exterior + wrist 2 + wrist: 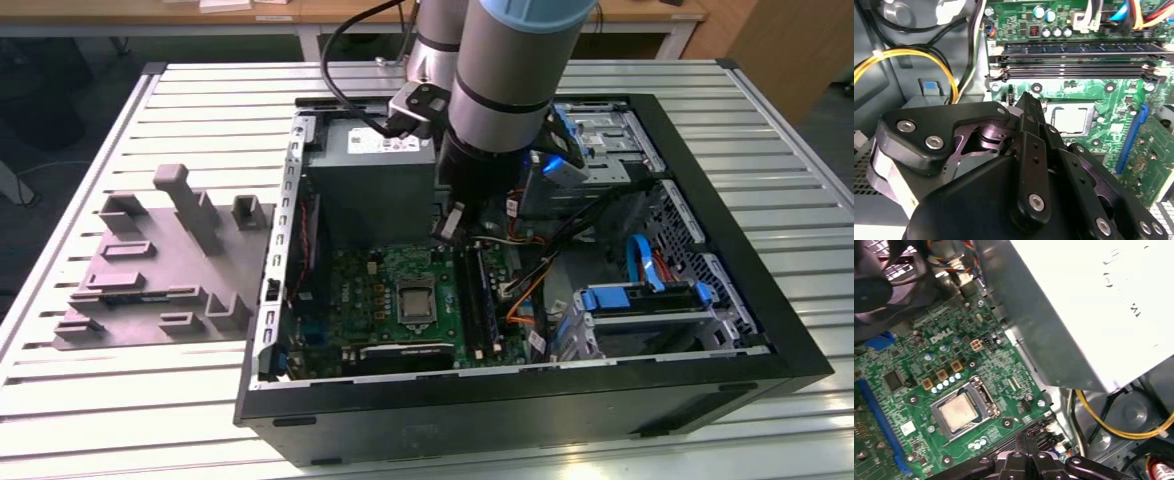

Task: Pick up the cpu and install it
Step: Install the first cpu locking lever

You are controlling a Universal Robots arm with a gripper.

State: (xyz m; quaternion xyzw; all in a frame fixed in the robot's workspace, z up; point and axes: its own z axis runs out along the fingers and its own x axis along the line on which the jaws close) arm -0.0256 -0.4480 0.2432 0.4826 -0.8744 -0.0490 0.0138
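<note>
Above the socket (961, 410) the way is open. The power supply box (367, 185) rises just beside on the far side, and memory slots (1079, 70) lie on the near side of the gripper (1026, 107).

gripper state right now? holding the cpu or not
Gripper: fingers together, shut, holding nothing visible; the cpu sits in the motherboard socket.

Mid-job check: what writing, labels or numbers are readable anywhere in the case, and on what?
White logo on the motherboard: a brand mark, not quoted.
Power supply label: print too blurred to read.
White sticker on the motherboard: too small to read.
cpu top: no legible print.
</note>
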